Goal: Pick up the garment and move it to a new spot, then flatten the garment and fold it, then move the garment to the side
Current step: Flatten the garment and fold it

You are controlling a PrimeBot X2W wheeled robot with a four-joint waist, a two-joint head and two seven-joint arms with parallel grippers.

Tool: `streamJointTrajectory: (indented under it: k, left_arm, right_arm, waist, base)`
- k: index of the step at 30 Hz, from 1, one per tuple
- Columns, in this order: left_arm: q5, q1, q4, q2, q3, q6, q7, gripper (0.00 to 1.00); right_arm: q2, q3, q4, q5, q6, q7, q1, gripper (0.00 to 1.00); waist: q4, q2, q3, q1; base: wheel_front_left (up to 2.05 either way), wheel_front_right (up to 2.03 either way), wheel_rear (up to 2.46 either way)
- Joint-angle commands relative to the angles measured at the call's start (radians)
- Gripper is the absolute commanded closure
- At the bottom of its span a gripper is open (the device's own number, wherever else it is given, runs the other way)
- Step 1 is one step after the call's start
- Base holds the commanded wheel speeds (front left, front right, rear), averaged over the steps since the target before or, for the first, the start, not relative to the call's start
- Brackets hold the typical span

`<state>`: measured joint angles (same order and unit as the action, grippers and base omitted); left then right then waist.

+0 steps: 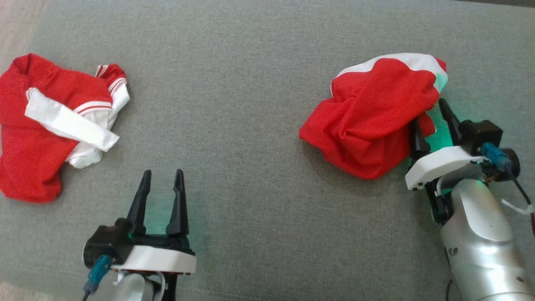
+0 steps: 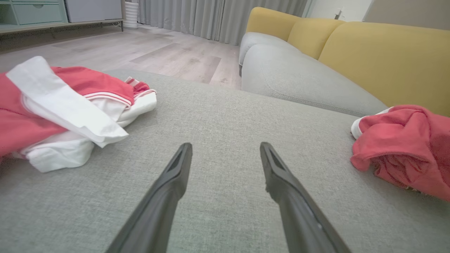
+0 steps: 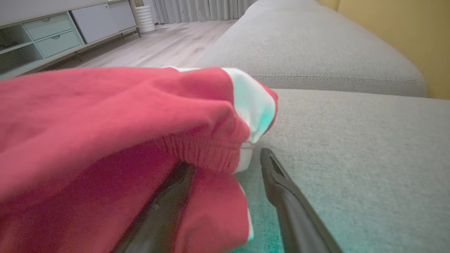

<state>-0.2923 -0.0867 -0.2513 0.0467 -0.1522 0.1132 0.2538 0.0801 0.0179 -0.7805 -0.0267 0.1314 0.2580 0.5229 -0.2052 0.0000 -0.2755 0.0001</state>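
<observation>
Right gripper (image 1: 429,119) sits at the near-right edge of the red garment (image 1: 372,117), jaws wide apart, nothing clamped. Right wrist view: one finger (image 3: 165,200) tucked under a fold of the red cloth, the other finger (image 3: 281,182) clear of it on the bare grey cushion (image 1: 250,83); a bunched bit of hem with white trim hangs between the two. Cloth touches the inner finger, no pinch visible.

Red garment is crumpled in a heap on the right part of the cushion, white panel along its far edge, greenish light from the gripper on cloth and cushion just beside it.

Left gripper (image 1: 163,173) is low and left of centre, fingers spread wide, holding nothing, over bare cushion, well apart from both heaps.

Second garment (image 1: 42,125), red and white with striped cuffs and a white band across it, lies crumpled at the far left edge of the cushion.

Yellow backrest (image 2: 379,52) and wood floor (image 2: 168,52) show behind in the left wrist view.
</observation>
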Motion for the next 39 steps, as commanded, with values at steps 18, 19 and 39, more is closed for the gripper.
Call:
streamJointTrajectory:
  k: [18, 19, 39]
  left_arm:
    - [-0.029, -0.029, 0.009, 0.004, -0.004, -0.001, 0.008, 0.00]
    - [-0.032, -0.029, 0.008, 0.004, -0.004, -0.001, 0.008, 0.00]
    - [-0.046, -0.007, -0.017, 0.004, -0.021, 0.005, 0.008, 0.00]
  right_arm:
    - [0.005, -0.006, 0.125, 0.156, -0.001, 0.004, 0.039, 0.00]
    - [0.010, -0.015, 0.128, 0.171, -0.001, 0.004, 0.042, 0.00]
    - [0.109, -0.157, 0.233, 0.213, -0.001, 0.004, 0.276, 1.00]
  waist:
    - [-0.007, 0.0000, -0.007, -0.0001]
    - [-0.010, 0.0000, -0.008, -0.0001]
    - [-0.042, 0.0000, 0.088, -0.0001]
  base:
    - [0.00, 0.00, 0.00]
    - [0.00, 0.00, 0.00]
    - [0.00, 0.00, 0.00]
